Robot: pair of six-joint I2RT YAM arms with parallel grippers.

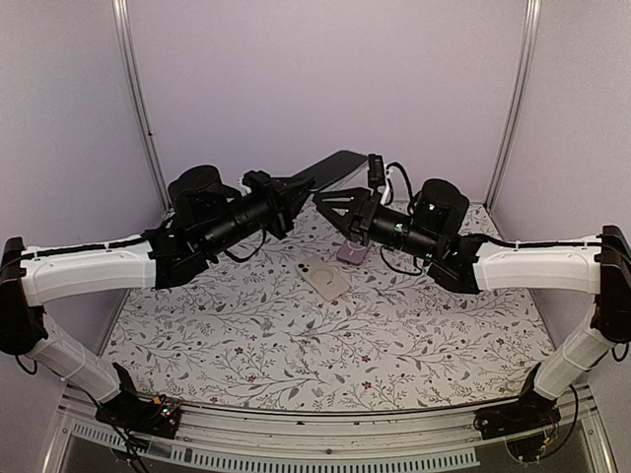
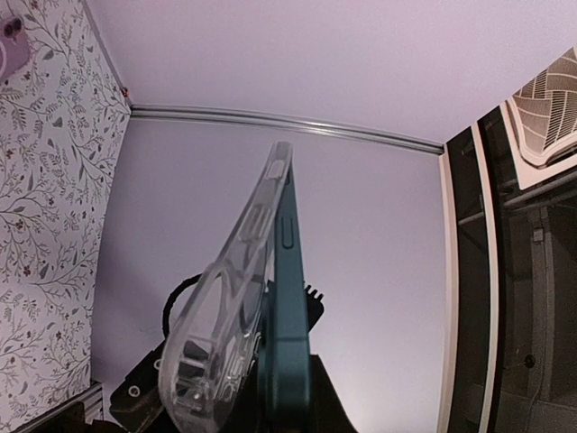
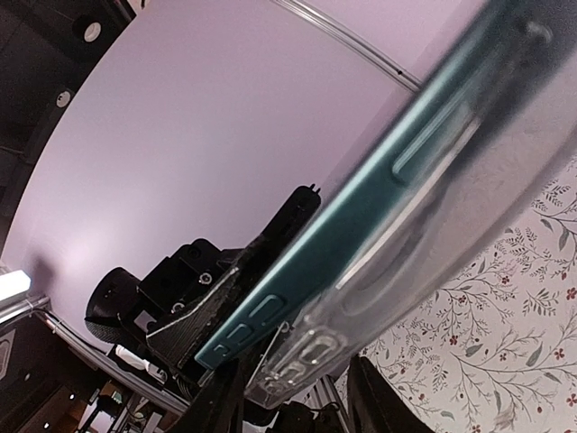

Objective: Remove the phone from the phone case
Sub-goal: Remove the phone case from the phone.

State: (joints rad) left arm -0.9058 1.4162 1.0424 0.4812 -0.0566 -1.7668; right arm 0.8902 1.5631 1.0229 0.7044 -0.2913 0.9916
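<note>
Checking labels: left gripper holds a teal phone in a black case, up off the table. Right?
Not quite. The case is clear, not black; the left wrist view shows it. The rest stands: the left gripper holds the teal phone in it, up off the table.

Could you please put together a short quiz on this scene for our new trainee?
1. True or false: the phone lies flat on the table.
2. Pick one. The clear case is: A, completely off the phone; B, pulled away from the phone at one end and still on it at the other; C, lying on the table.
3. Fill in: the edge of the phone is ___ in colour.

Key: 1 false, as it is held up in the air between the two arms. 2 B. 3 teal.
</note>
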